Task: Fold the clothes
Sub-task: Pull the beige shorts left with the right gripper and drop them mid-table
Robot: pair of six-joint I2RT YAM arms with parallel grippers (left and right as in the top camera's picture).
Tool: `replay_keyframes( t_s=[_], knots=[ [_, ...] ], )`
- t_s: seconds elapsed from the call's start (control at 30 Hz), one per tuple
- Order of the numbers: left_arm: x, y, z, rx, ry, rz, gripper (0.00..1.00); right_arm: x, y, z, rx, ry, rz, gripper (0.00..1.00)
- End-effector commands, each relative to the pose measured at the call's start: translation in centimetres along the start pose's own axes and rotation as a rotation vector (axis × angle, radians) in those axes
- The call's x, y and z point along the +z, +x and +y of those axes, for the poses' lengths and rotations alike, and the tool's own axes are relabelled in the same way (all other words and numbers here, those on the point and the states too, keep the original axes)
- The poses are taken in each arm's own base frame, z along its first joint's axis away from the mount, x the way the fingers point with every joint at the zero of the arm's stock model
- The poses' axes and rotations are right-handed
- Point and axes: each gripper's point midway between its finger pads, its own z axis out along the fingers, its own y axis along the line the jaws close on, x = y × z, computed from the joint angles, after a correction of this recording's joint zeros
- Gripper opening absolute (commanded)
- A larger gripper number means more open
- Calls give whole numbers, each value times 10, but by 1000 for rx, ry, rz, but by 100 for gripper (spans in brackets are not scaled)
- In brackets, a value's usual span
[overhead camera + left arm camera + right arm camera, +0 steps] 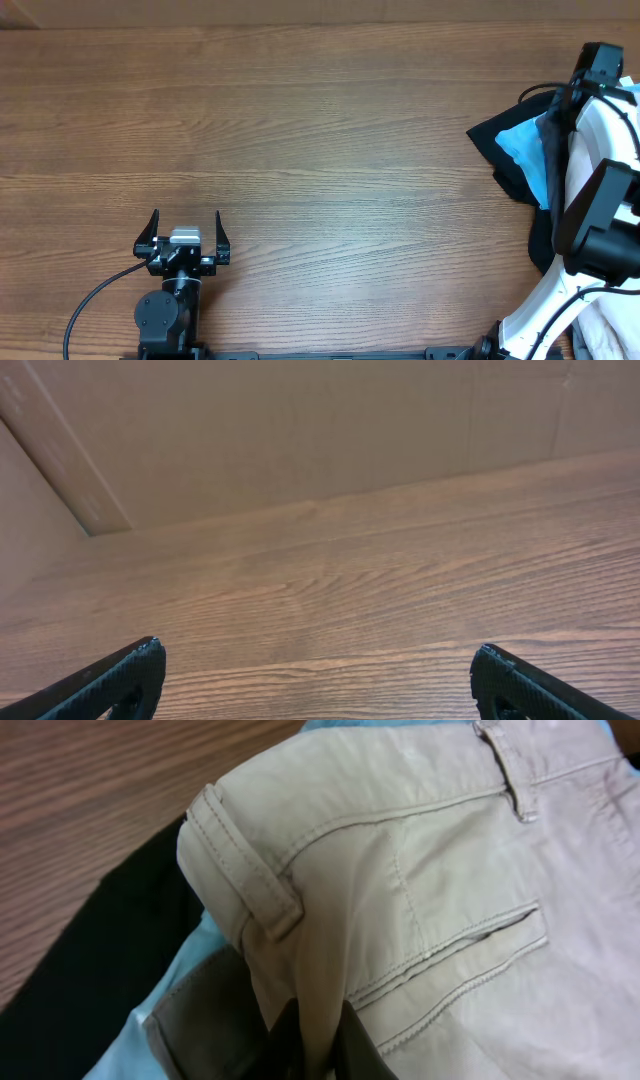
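The right tool (318, 1035) is pinched shut on a fold of the pale beige shorts (420, 900), its dark fingertips (292, 1038) buried in the cloth just below the waistband (300, 815). The left tool (187, 218) stands wide, holding nothing, above bare desk (320, 130).

In the right wrist view the waistband runs from the left up to the upper right, and the welt pocket (460, 960) slants the same way. The shorts are bunched, so their long axis is unclear. They lie on a light blue garment (525, 150) and a black garment (500, 150) at the desk's right edge.

The desk is brown wood grain, and a plain tan wall (300, 430) rises behind it.
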Motion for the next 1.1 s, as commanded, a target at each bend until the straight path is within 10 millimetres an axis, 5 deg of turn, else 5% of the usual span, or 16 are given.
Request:
replay_keyframes(
  t_s=[0.0,0.27,0.43,0.7,0.77,1.0,1.07],
  knots=[
    [0,-1,1,19,-7,-9,100,-70,-60,7,36,-107,-167,4],
    [0,-1,1,19,-7,-9,100,-163,-75,34,8,-239,-277,4],
    [0,-1,1,19,-7,-9,100,-237,-55,106,-113,-450,-311,4],
    [0,-1,1,19,-7,-9,100,-320,35,266,-268,-912,-153,4],
    [0,-1,1,19,-7,-9,100,-338,71,317,-310,-982,-107,4],
    [0,-1,1,19,-7,-9,100,-391,164,422,-461,-1159,-98,4],
    [0,-1,1,19,-7,-9,100,-408,180,434,-518,-1198,-136,21]
  ],
)
